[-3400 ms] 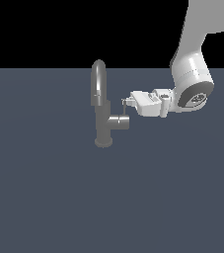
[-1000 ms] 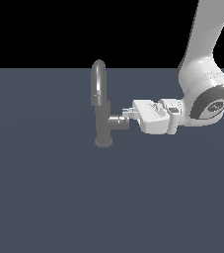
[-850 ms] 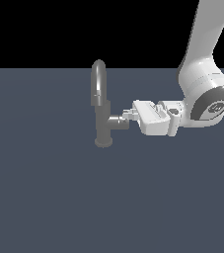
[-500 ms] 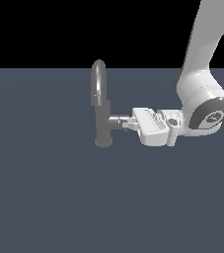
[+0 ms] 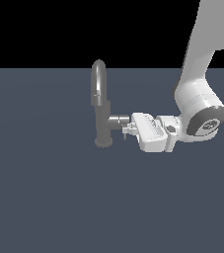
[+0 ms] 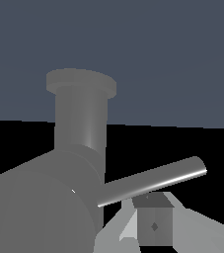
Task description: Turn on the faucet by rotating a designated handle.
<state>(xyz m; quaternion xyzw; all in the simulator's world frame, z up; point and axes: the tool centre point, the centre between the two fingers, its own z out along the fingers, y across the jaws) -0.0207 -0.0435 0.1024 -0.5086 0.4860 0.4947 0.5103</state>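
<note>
The handle is a thin grey lever sticking out from the end of the faucet's short side stub, on the side of the post toward the exterior view's right. In the wrist view it runs as a slim bright rod across the frame, passing just past a dark finger pad that sits close beside it; whether the pad actually touches the rod cannot be told. In the exterior view the gripper is right at the stub's end, its small fingertips just below and against that end, with the white hand and arm reaching away from the faucet on the same side. The faucet itself stands upright on its round base on the dark grey floor, its arched spout rising above the post (nothing else stands near it). Only one finger shows clearly, so how wide the fingers stand cannot be told.
</note>
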